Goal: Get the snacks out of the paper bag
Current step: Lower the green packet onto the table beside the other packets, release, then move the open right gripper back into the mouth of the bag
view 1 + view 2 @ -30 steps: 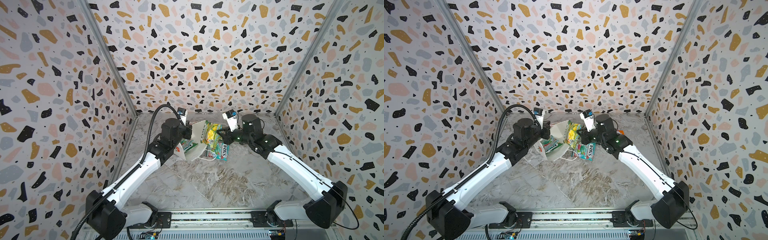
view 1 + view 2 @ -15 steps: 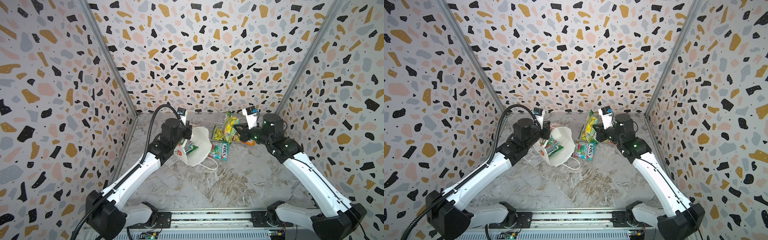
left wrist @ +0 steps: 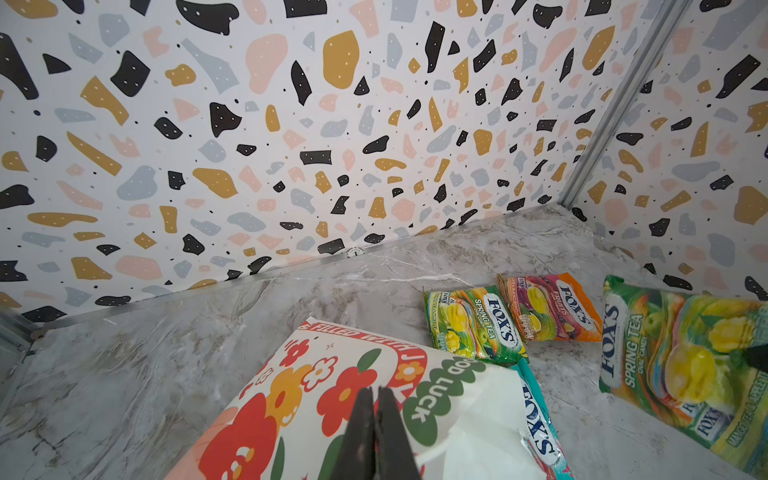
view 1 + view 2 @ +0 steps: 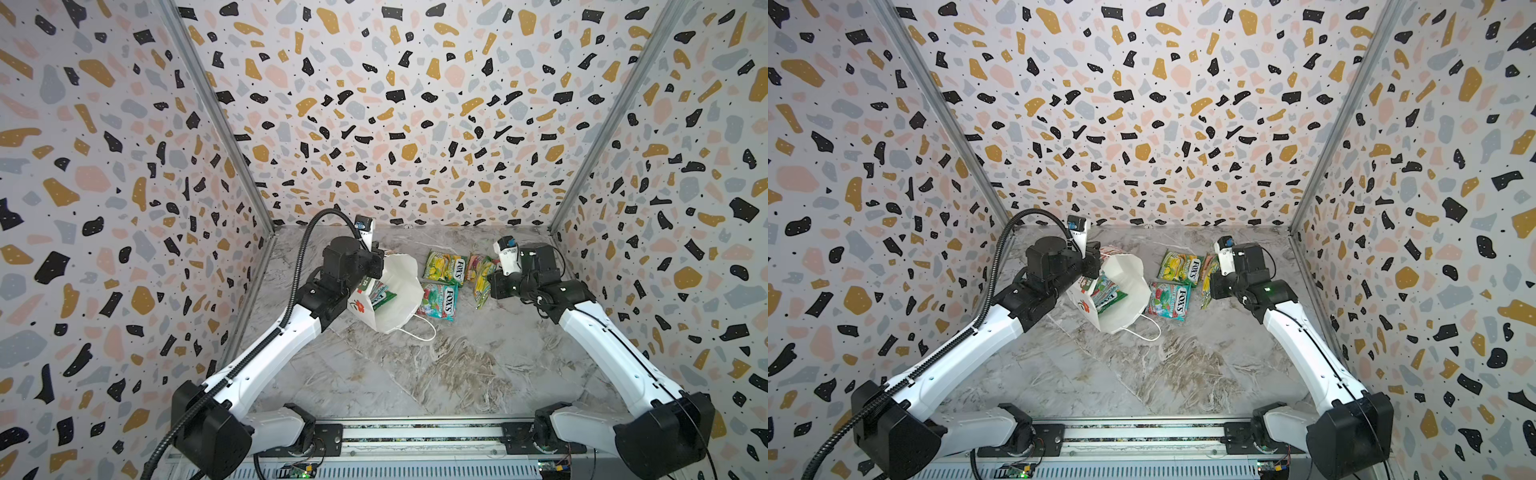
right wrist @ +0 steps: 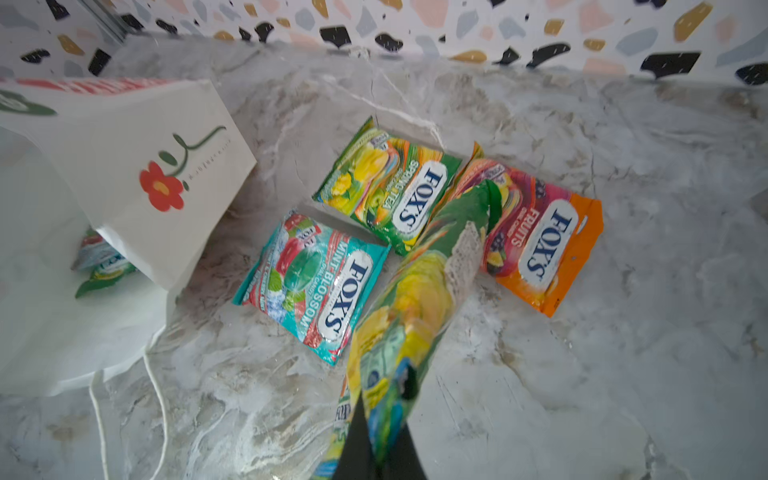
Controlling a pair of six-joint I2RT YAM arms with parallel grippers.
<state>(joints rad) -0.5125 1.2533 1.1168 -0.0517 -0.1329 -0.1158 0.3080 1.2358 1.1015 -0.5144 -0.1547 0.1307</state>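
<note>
Paper bag [image 4: 401,286] is held tipped over, its printed side pinched in the closed left gripper [image 3: 375,395]. Bagged packets [image 4: 380,294] are seen inside the mouth, count unclear. Held packet [image 5: 415,299] is clamped in the right gripper [image 5: 384,419], hanging from its jaws. Just beyond those jaws, loose green packet [image 5: 386,183], orange packet [image 5: 540,241] and teal packet [image 5: 316,282] are laid flat on the table [image 4: 415,374]

White paper bag [image 5: 124,137] has a red flower [image 5: 162,187]; green-yellow packet [image 5: 415,291], teal-red packet [image 5: 311,282], orange packet [image 5: 540,237].

Snacks [image 4: 437,300] lie right of the paper bag [image 4: 401,286].
</note>
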